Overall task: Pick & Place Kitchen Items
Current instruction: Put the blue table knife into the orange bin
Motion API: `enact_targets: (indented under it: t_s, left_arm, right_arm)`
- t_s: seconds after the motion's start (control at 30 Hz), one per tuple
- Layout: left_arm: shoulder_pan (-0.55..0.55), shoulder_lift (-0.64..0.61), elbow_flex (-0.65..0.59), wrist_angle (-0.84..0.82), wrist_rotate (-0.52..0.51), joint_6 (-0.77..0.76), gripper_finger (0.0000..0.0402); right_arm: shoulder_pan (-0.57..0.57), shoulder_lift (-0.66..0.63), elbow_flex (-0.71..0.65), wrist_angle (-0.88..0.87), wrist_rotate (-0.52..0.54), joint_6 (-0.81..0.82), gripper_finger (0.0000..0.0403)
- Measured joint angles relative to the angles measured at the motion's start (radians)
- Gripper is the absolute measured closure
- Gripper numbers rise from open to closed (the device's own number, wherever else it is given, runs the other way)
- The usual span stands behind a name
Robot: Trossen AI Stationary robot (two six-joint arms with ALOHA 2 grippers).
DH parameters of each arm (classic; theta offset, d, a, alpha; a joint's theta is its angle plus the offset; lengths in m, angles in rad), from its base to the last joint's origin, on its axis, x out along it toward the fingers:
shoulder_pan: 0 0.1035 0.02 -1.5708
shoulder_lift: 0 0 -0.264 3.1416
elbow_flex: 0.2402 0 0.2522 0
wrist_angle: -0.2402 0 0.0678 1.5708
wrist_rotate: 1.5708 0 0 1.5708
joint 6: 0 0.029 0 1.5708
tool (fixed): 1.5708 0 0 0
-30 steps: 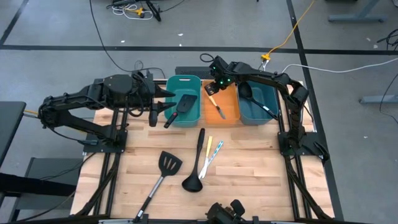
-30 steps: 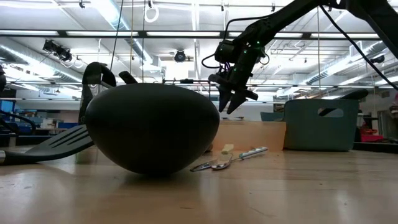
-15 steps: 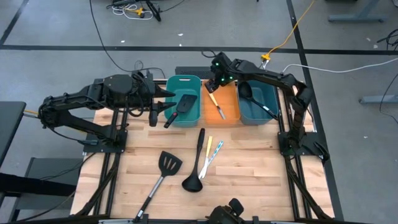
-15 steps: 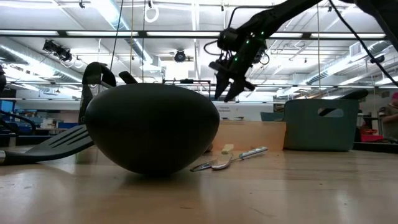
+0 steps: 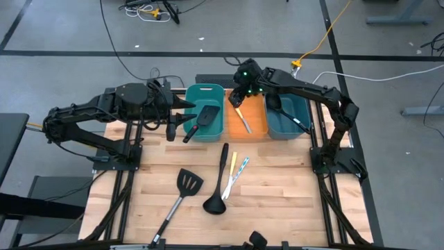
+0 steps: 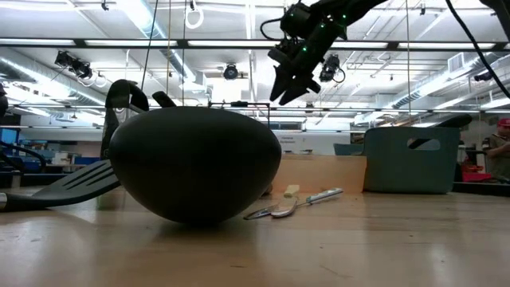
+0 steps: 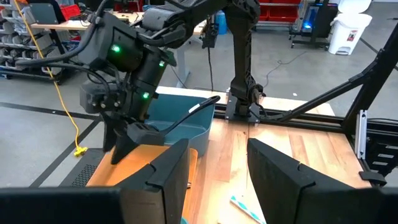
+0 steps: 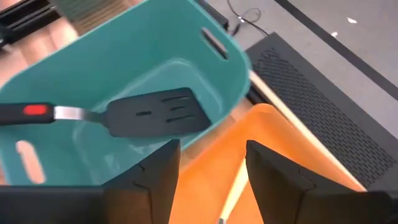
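Note:
My right gripper [image 5: 239, 95] hangs open and empty, high above the far left corner of the orange bin [image 5: 250, 118]; it also shows in the low view [image 6: 288, 84] and the left wrist view [image 7: 124, 140]. My left gripper [image 5: 177, 119] waits open and empty, left of the left teal bin [image 5: 205, 92]. In that bin a black slotted spatula [image 8: 155, 112] lies with its handle leaning over the rim. A thin stick lies in the orange bin. A ladle [image 5: 284, 111] lies in the right teal bin. On the table lie a spatula [image 5: 182, 191], a ladle [image 5: 219, 182] and thin sticks [image 5: 236, 167].
The three bins stand in a row along the table's far edge. The near half of the wooden table [image 5: 291, 194] holds the loose utensils around its middle. In the low view the ladle's bowl [image 6: 195, 163] fills the foreground, with the right teal bin [image 6: 410, 159] behind.
My right gripper has risen well above the orange bin, staying open and empty, and has tipped a little. The left arm and all utensils have kept still.

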Motion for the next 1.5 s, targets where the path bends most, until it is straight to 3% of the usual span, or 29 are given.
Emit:
enact_targets:
  t_s: [0.8, 1.5]
  left_arm:
    - [0.0, 0.0, 0.0, 0.0, 0.0, -0.022, 0.0235]
    - [0.0, 0.0, 0.0, -0.001, 0.001, -0.004, 0.0235]
  right_arm:
    - [0.369, 0.0, 0.0, -0.099, -0.009, -0.134, 0.0215]
    - [0.509, -0.043, -0.03, -0.177, 0.003, -0.201, 0.0215]
